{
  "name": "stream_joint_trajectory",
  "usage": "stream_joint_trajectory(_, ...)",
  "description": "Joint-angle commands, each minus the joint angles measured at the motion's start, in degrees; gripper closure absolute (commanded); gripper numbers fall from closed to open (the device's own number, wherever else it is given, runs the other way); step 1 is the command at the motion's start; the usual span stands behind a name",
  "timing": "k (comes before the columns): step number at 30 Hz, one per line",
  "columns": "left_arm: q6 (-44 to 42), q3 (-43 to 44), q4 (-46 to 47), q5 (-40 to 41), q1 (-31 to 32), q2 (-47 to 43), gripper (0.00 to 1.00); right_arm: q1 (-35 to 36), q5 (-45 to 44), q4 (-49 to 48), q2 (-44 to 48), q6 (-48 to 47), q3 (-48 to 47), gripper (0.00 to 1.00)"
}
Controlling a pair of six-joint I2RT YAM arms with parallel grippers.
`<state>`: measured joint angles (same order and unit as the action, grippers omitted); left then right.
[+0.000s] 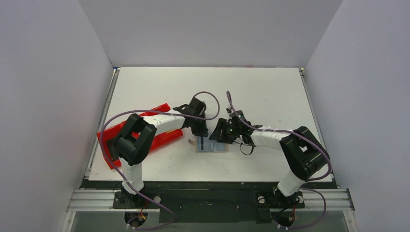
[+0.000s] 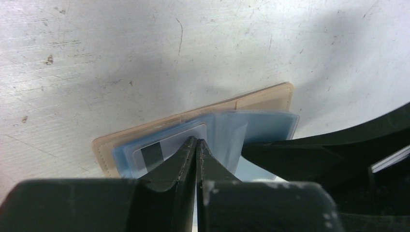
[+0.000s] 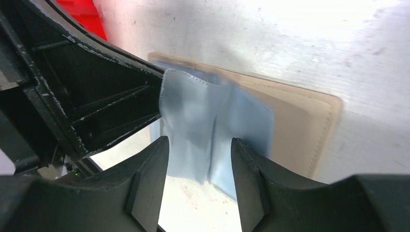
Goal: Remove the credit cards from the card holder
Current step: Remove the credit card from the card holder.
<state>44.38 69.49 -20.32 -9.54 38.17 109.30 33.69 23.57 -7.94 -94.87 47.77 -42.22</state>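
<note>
With right gripper (image 3: pixel 199 143) half open, empty, astride sleeves (image 3: pixel 203 106), and left gripper (image 2: pixel 197 141) shut atop holder (image 2: pixel 263 99): pinch only a card (image 2: pixel 167 139), pull flat.

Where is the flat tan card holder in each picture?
Top external: the flat tan card holder lies mid-table, right of the red plastic tray.
Left wrist: centre, slanting up to the right.
Right wrist: centre-right.
Shared landmark: its clear bluish plastic sleeves.
</note>
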Motion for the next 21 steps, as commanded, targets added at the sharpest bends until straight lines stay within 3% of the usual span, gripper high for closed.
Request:
stream_joint_trajectory(1,0.1,2.4,1.7,-1.5,0.6,0.4,1.00,-0.6,-5.6,8.3,5.6,-3.7,-3.0,0.53)
stream_joint_trajectory(15,1.4,5.8,2.0,-4.1,4.5,1.1,1.00,-0.9,-21.0,22.6,20.2,-6.7,-4.3,0.53)
stream_joint_trajectory(21,1.8,7.6,2.4,-4.3,6.4,5.2,1.00,-0.9,-22.0,24.1,22.1,-6.5,-3.5,0.53)
